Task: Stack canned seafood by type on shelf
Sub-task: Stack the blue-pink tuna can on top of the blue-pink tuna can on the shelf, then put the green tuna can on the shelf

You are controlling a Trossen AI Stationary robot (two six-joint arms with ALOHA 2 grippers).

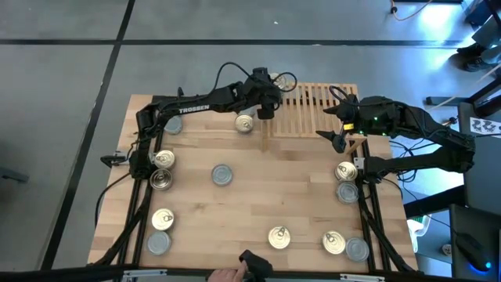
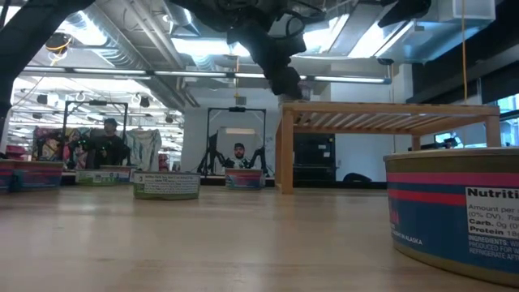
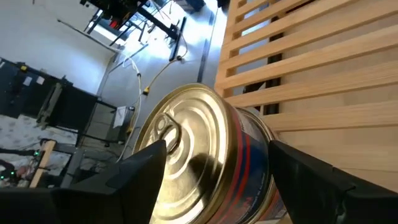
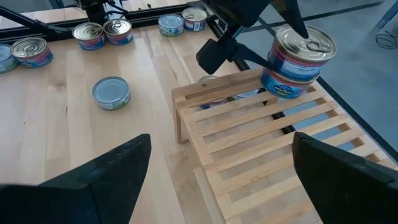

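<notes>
hovering over the far left corner of the shelf [image 1: 325, 110], left gripper [image 1: 266, 110] partly open, fingers [image 3: 134, 171] standing either side of a gold-topped can [image 3: 199, 155] without pressing on it. seen from the right wrist, that gold-topped can sitting on top of a second can [image 4: 283, 84] on the slats, two high, at the shelf's far corner. parked over the right end of the shelf, right gripper [image 1: 338, 139] gaping and grasping nothing.

scattered over the tabletop [image 1: 250, 204], the rest of the canned seafood: one gold-topped tin [image 1: 245, 123] just beside the shelf's left legs, a silver-topped tin [image 1: 222, 175] alone near the middle, a silver-topped tin [image 1: 172, 124] near the far left corner, two gold tops [image 1: 163, 168] touching along the left edge, a gold and a silver pair [image 1: 160, 231] at the near left, a gold one [image 1: 279, 237] near the front centre, a gold and silver pair [image 1: 344, 246] at the near right, and another such pair [image 1: 347, 180] along the right edge below the right arm.

looming large at the low camera's right, a red and blue labelled tin [image 2: 454, 207]. standing in the room beyond the table, two people [image 2: 109, 138].
</notes>
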